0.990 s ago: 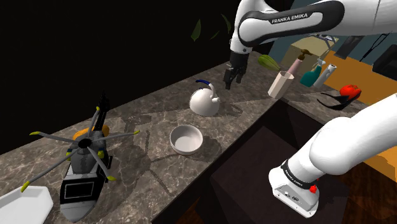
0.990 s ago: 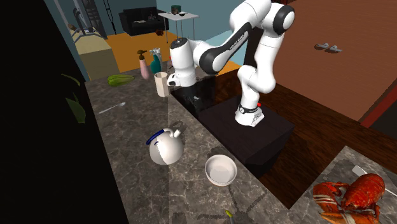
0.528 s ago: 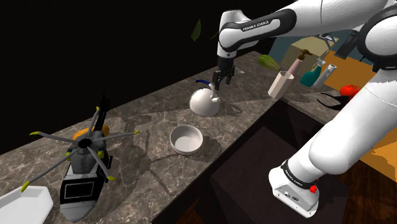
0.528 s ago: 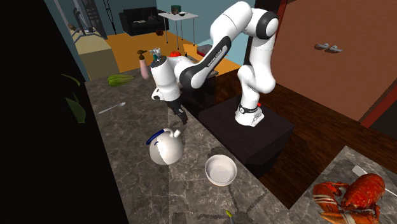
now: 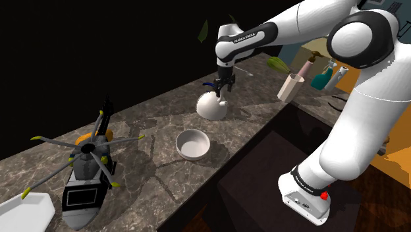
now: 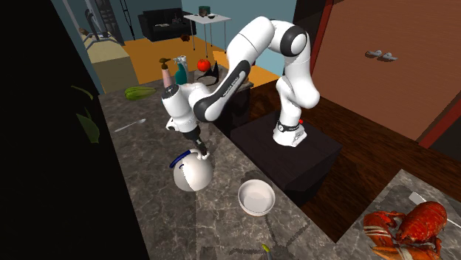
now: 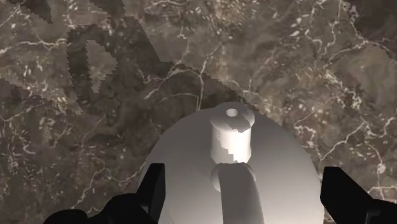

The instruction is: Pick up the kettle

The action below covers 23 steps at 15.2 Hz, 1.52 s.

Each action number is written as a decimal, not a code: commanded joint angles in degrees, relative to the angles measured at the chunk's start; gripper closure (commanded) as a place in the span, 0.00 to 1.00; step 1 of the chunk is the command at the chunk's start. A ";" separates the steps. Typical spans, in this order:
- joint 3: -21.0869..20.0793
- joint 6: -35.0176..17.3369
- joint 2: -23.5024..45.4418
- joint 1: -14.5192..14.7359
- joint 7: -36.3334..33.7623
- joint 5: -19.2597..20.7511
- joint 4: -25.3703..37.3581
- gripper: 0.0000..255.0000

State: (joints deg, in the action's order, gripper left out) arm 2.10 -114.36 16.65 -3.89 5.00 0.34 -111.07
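Kettle (image 5: pixel 211 107) upright — spout toward stand (image 6: pixel 321 156); claw (image 5: pixel 220 92) spread.

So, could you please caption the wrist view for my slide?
Open end effector over white kettle on marbled counter.

My arm (image 5: pixel 369 86) is a chain of smooth, rounded white shells, broken by dark, nearly black bands at the joints. On the link nearest my wrist a dark strip carries pale lettering (image 5: pixel 245 37) that reads FRANKA EMIKA. My base (image 5: pixel 304 195) is a white collar with a black ring above it and a small red mark on its side. My gripper (image 5: pixel 221 91) is black all over, and its two fingers (image 7: pixel 151 186) are blocky, matte and angular.
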 commanded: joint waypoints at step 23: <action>-0.02 1.63 -0.65 0.07 -0.11 0.02 0.98 1.00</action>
State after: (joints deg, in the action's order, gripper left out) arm 2.10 -113.45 16.58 -3.88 4.96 0.35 -110.27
